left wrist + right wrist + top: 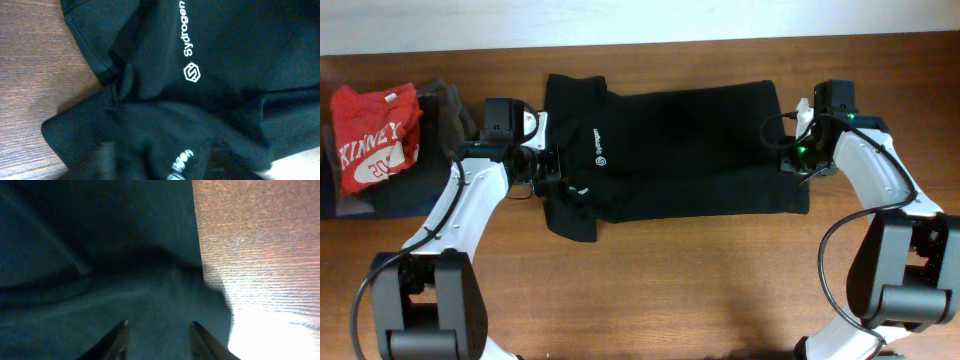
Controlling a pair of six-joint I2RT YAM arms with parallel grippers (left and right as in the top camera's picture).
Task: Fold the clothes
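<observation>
1. The left arm reached from the counter's [670,290] near-left corner, its left tool [548,166] at the left end of the black long-sleeved garment [690,150]; I cannot tell how far that tool was open.
2. The right arm bent in from the right edge, the right tool [792,150] over the garment's right hem, its fingertips [118,339] spread apart with cloth beneath and nothing pinched.
3. The garment lay flat across the counter's middle, nearer the far edge, and bore white "Sydrogen" lettering [186,35] with a hexagon mark.
4. At the left edge, a red shirt [375,135] printed "KINNEY" sat on folded garments [445,108].

Black garment [690,150], white logo marks [192,73]; red shirt [375,135], white print.
</observation>
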